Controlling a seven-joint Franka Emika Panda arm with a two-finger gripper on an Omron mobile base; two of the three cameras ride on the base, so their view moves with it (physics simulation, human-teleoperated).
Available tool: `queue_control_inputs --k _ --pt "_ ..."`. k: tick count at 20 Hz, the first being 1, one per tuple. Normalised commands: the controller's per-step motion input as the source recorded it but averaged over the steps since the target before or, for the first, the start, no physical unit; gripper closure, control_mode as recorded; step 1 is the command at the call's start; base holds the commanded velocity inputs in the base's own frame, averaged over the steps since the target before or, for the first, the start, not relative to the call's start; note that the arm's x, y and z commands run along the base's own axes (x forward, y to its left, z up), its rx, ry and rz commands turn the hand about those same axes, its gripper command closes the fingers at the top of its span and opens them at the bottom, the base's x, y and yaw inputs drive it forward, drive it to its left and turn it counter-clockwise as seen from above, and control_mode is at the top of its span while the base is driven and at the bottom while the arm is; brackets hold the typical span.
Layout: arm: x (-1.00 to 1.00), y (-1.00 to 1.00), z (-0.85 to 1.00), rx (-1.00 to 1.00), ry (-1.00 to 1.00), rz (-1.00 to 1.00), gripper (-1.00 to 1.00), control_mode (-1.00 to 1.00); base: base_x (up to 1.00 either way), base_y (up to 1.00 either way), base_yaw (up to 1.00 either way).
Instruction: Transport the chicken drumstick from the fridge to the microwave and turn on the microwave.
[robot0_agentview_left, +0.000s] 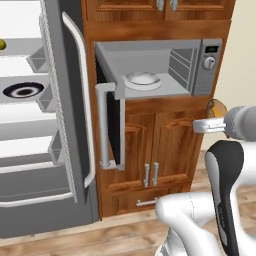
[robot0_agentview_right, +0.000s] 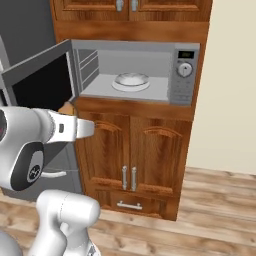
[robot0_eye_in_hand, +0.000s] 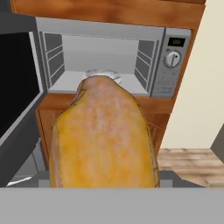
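- The fridge (robot0_agentview_left: 55, 125) stands wide open at the far left, its long handle (robot0_agentview_left: 80, 100) close to the microwave door (robot0_agentview_left: 112, 127). If the base swings that way, the arm can clip either one.
- The microwave door hangs open and juts out toward the robot, dark glass edge-on. It sits just left of the arm's path, so a drift left risks knocking it further or catching its bar handle (robot0_agentview_left: 103, 125).
- The drumstick (robot0_eye_in_hand: 103, 135) rides in the gripper (robot0_agentview_left: 216, 116), which is clamped on it with the jaws spread wide around the meat. It is above the level of the microwave (robot0_agentview_right: 135, 72) floor, in front of the cabinet doors (robot0_agentview_right: 130, 150).
- From the left base view just a sliver of drumstick shows past the wrist, so I judge the hold may be shallow; a jolt on the lift could drop it to the floor.
- The cavity mouth is low. Going in without rising first would keep the meat clear of the wooden ledge under the opening.
- A plate (robot0_agentview_right: 132, 81) sits centred inside; a hard descent can shove it or roll the drumstick off it.
- The knob (robot0_agentview_right: 185, 69) is at the far right; reaching for it before shutting the door would waste the move.
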Motion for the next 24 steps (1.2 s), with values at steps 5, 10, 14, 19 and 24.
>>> queue_control_inputs --k 5,10,14,19,24 --pt "0.00 0.00 0.00 0.00 0.00 0.00 1.00 1.00 0.38 -0.32 0.00" --pt "0.00 0.00 0.00 0.00 0.00 0.00 1.00 1.00 0.36 -0.26 0.00" --pt "0.00 0.00 0.00 0.00 0.00 0.00 1.00 1.00 0.31 -0.18 0.00" --pt "0.00 0.00 0.00 0.00 0.00 0.00 1.00 1.00 0.31 -0.19 0.00" --pt "0.00 0.00 0.00 0.00 0.00 0.00 1.00 1.00 0.33 -0.19 0.00"
